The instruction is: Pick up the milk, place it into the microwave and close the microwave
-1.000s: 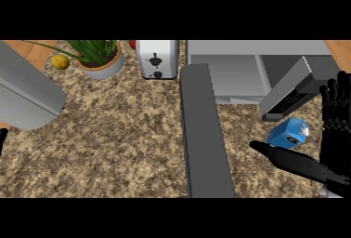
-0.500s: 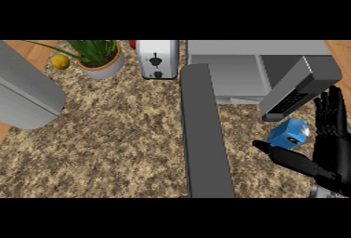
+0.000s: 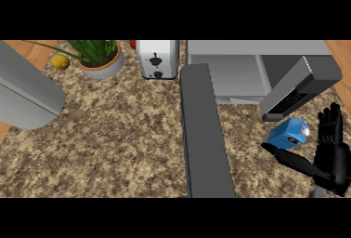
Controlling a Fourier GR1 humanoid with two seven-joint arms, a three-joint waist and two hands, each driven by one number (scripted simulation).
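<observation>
Your right hand has closed in since a moment ago: fingers straight and open just right of the blue milk carton, thumb reaching beneath it, nothing gripped yet; the left hand is out of view. The carton stands on the counter at right of frame, below the microwave's control panel. Note that panel is by the lift path; toaster and potted plant sit clear at top.

- Even, soft light is covering the counter, with no glare showing.
- Faint shading is lying under the microwave control panel at two o'clock.
</observation>
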